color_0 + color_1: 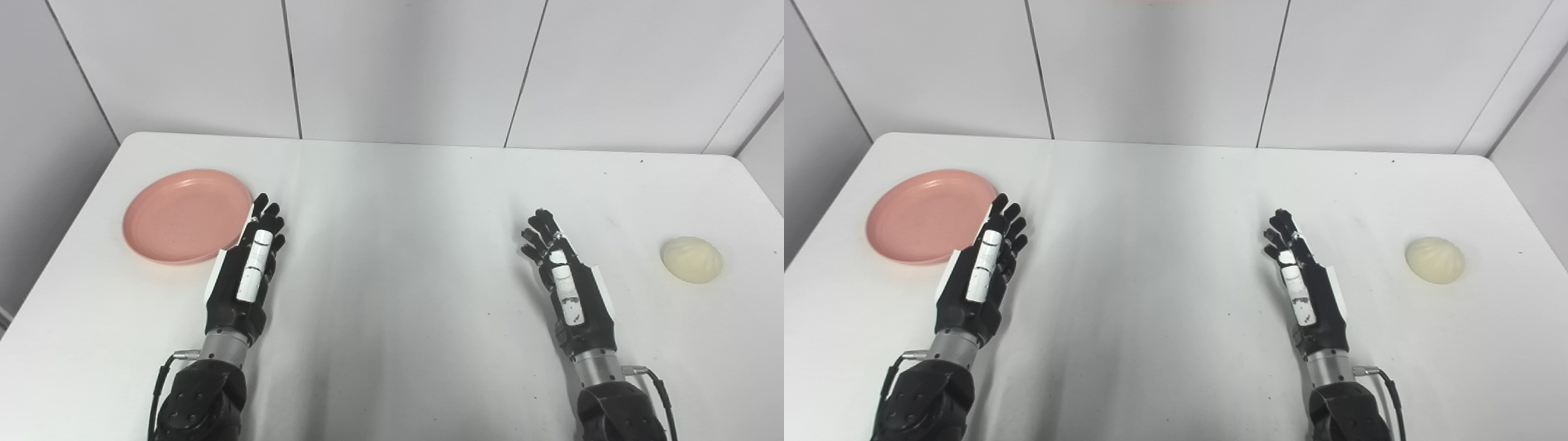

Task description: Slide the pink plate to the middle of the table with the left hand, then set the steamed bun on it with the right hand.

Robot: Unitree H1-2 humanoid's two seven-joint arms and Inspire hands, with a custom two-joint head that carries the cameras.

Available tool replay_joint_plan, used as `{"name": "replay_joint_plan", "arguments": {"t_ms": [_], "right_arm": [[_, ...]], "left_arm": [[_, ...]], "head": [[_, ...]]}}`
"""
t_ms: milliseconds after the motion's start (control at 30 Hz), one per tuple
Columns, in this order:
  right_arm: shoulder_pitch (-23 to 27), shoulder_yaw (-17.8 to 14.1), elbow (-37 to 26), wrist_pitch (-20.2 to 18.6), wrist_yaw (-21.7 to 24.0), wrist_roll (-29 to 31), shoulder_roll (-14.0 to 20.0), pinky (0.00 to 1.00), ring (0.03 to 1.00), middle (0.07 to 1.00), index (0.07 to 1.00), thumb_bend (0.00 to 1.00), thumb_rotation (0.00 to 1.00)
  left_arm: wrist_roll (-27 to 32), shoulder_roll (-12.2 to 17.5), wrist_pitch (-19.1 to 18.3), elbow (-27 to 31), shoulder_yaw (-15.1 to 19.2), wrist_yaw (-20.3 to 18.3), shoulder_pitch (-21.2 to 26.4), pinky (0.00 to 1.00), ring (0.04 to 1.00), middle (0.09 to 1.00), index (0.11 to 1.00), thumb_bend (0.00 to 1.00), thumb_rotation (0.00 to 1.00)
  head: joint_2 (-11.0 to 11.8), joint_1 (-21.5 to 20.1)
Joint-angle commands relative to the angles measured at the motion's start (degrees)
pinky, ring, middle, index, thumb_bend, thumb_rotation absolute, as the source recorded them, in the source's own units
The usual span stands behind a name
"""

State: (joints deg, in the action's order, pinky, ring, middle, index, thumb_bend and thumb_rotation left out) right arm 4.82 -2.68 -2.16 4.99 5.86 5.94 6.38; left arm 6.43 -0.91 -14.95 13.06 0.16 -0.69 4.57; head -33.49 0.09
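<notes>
We are seeing the round pink plastic plate [185,215] sitting at the left side of the white table [392,202], with our black left hand [245,269] lying just beside its right rim, fingers stretched apart and gripping nothing. Our right hand [566,285] is hovering, empty and spread. The pale, pleated steamed bun [691,260] is resting well apart, near the right edge.

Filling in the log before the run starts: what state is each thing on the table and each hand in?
pink plate: empty, flat on the table's left side, beside the left hand.
steamed bun: whole, on the table at the right, untouched.
left hand: open, holding nothing, next to the plate's rim.
right hand: open, holding nothing, apart from the bun.
</notes>
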Motion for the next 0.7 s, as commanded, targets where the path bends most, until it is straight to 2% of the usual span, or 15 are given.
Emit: {"name": "replay_joint_plan", "arguments": {"t_ms": [0,667], "right_arm": [[1.32,-0.04,-0.89,0.88,0.38,0.44,0.30,0.90,0.907,0.925,0.923,0.88,0.93],[1.33,0.20,-0.26,1.44,0.68,0.45,0.49,0.90,0.897,0.916,0.929,0.88,0.93]], "left_arm": [[-0.12,0.12,1.22,1.23,-0.38,-0.65,1.41,1.00,0.995,1.000,1.000,0.71,0.85],[-0.16,0.11,0.83,1.35,-0.37,-0.44,1.31,1.00,0.990,1.000,1.000,0.72,0.85]], "head": [[-0.03,0.02],[0.16,-0.22]]}}
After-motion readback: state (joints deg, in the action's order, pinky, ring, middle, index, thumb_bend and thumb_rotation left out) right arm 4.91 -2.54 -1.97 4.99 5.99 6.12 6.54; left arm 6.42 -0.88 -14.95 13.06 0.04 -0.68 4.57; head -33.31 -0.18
